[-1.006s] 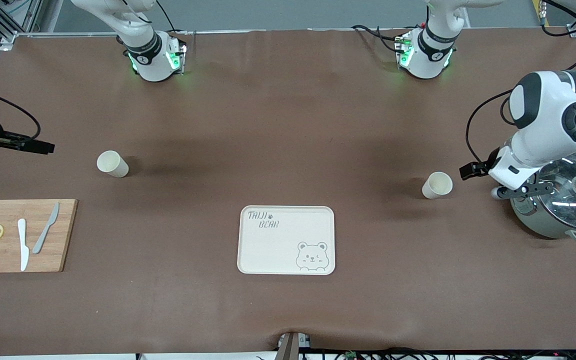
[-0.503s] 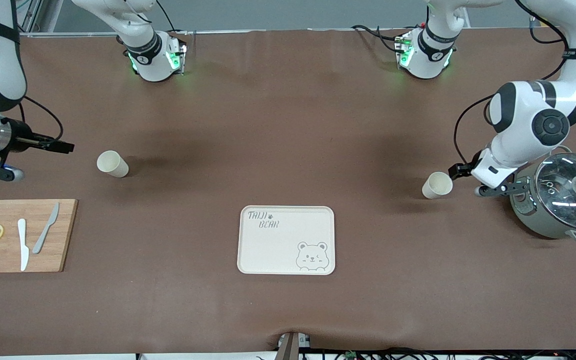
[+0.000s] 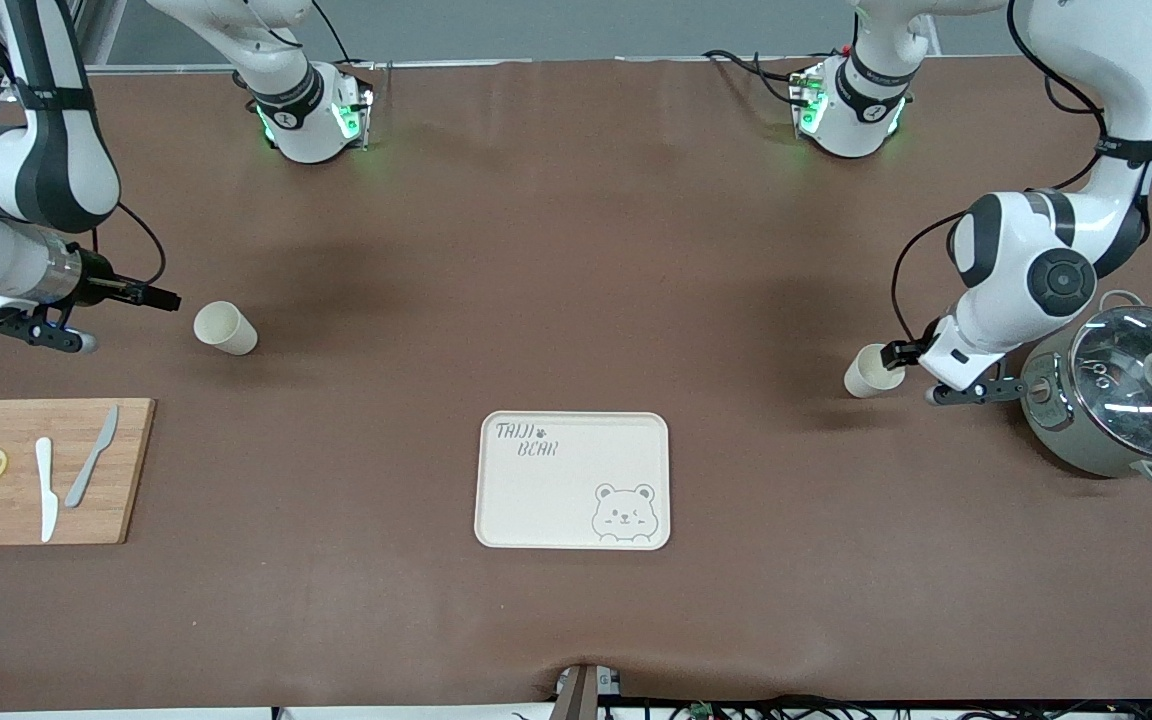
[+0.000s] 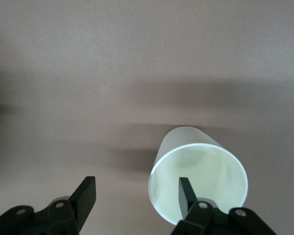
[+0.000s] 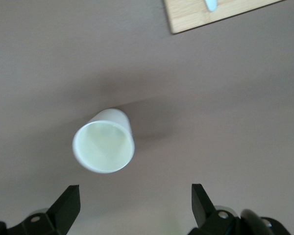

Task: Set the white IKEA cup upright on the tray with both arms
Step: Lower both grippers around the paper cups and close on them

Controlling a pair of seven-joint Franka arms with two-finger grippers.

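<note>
Straddling one cup's [image 3: 873, 371] rim with the spread left end effector [image 3: 894, 353] sets you to lift it to the tray [image 3: 573, 481], while your right end effector [image 3: 168, 299], released, nears the other cup [image 3: 225, 327].

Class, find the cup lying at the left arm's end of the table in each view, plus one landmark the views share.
Front view: cup beside the pot.
Left wrist view: cup, one finger in its mouth.
Right wrist view: not shown.
Shared landmark: left tool.
</note>
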